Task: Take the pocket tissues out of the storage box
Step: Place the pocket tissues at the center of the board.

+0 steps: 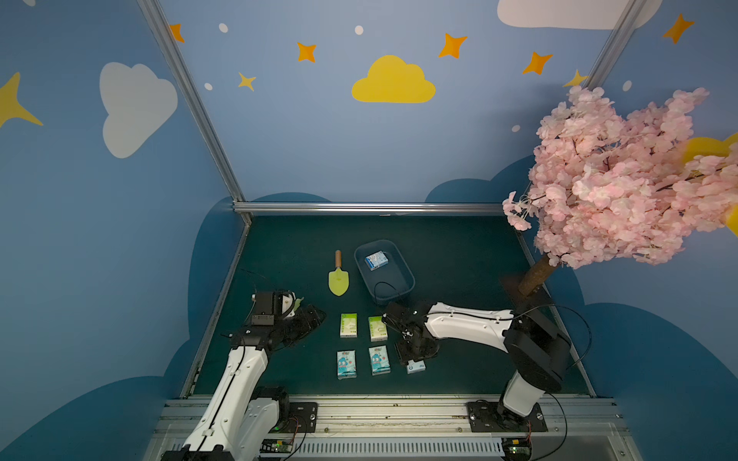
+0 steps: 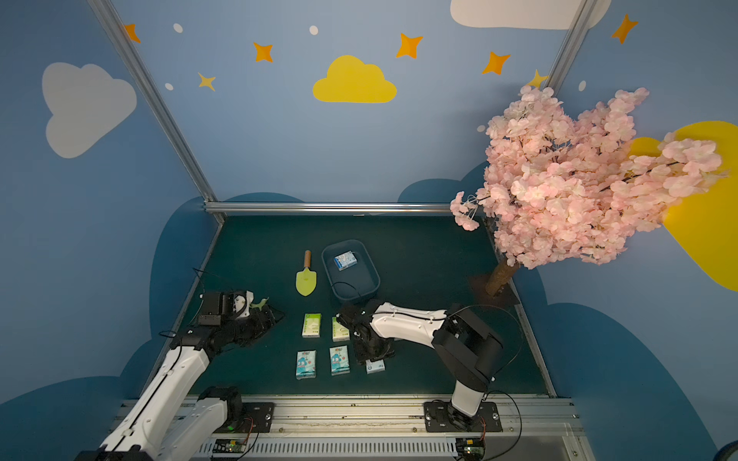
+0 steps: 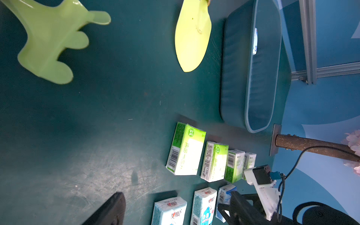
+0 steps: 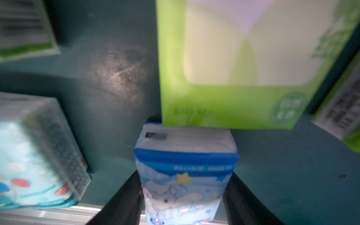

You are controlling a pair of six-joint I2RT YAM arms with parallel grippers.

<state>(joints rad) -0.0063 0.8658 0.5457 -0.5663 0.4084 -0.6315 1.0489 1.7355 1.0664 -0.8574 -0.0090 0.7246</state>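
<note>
— Scuffed dark-green mat [image 1: 459, 259], starry blue walls [image 1: 319, 139]; where's the right pincer [image 4: 184, 181]?
— Its black fingers [image 4: 124, 194] flank a soft, film-wrapped blue tissue pack [image 4: 185, 152], set end-on to a glossy lime-green pack [image 4: 233, 58], probably to keep the rows square; pinching or just clear, I cannot tell.
— And the left pincer [image 1: 307, 315]?
— Spread wide, empty; a lone pack [image 1: 376, 260] lies in the ribbed, round-cornered storage box [image 1: 395, 275], beyond the right pincer.
</note>
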